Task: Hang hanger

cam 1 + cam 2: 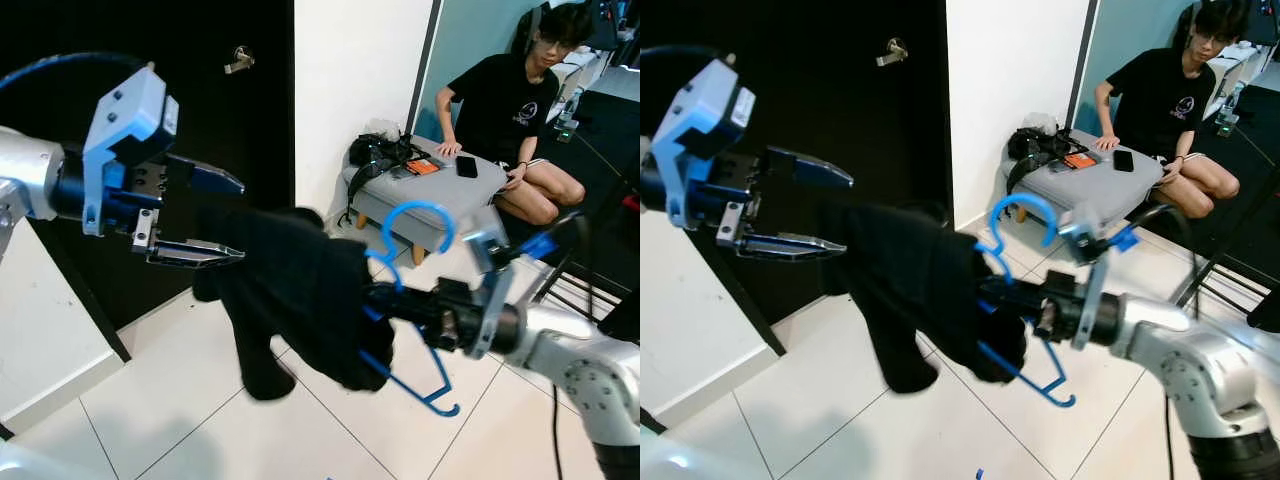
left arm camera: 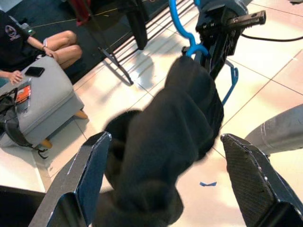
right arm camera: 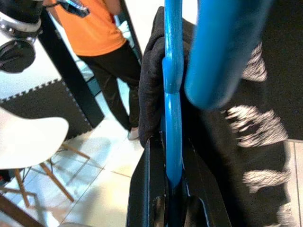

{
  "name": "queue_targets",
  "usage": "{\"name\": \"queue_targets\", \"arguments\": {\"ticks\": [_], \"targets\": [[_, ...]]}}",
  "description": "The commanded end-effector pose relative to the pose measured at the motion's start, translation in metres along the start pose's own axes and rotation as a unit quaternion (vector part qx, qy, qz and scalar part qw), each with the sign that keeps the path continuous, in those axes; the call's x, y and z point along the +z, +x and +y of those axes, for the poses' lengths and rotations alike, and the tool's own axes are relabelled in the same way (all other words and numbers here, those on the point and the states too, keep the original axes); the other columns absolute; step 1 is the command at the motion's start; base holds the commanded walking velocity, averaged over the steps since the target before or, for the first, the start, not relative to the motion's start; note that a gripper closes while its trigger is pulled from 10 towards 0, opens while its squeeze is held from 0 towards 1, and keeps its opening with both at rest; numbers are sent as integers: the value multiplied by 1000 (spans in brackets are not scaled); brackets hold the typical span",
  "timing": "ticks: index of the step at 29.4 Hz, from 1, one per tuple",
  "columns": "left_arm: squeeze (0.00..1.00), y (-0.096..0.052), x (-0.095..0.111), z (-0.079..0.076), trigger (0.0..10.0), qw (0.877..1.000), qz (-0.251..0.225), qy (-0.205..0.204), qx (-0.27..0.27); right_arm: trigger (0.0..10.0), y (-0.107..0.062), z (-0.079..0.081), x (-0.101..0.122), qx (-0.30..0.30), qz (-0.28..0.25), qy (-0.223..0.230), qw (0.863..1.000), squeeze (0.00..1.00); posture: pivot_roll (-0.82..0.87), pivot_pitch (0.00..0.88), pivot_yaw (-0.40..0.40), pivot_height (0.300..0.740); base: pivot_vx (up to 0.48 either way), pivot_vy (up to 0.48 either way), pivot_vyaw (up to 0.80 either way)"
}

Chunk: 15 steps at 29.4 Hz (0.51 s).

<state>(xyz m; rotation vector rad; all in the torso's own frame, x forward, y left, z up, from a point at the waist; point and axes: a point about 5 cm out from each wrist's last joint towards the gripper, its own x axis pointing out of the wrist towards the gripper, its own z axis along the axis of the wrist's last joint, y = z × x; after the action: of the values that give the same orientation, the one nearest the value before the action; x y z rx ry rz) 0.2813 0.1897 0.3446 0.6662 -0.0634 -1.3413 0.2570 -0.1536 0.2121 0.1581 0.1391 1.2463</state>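
above the tiled floor your right gripper [image 1: 385, 300] clamps the blue hanger [image 1: 415, 300] with its dark garment [image 1: 295, 290]; left gripper [image 1: 205, 215] gapes empty beside it; you must find a rail next.

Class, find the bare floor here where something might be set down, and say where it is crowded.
Free: white tiled floor below the black garment on the blue plastic hanger, between the black door and right gripper. Crowded: the grey padded bench beside the seated person.
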Motion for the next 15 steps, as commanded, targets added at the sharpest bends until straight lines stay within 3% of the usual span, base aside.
{"name": "queue_targets", "arguments": {"ticks": [1, 4, 8, 15], "targets": [[0, 7, 1, 0, 10000, 1000, -1, -1, -19, 10000, 7, 5, 6, 27, -8, -24, 999, 0, 57, 0, 16, 740, 0, 0, 0], [0, 15, 1, -1, 10000, 999, 5, 6, -46, 10000, 14, 8, 3, 42, 1, -28, 999, 0, 55, 0, 23, 740, 0, 0, 0], [0, 26, -15, -12, 10000, 995, 48, 7, -91, 10000, 21, 10, 6, 52, -4, -34, 998, 0, 54, 0, 31, 740, 0, 0, 0], [0, 34, -31, -21, 10000, 988, 97, 10, -117, 10000, 26, 12, 10, 62, -11, -42, 997, 0, 51, 0, 35, 740, 0, 0, 0]]}}
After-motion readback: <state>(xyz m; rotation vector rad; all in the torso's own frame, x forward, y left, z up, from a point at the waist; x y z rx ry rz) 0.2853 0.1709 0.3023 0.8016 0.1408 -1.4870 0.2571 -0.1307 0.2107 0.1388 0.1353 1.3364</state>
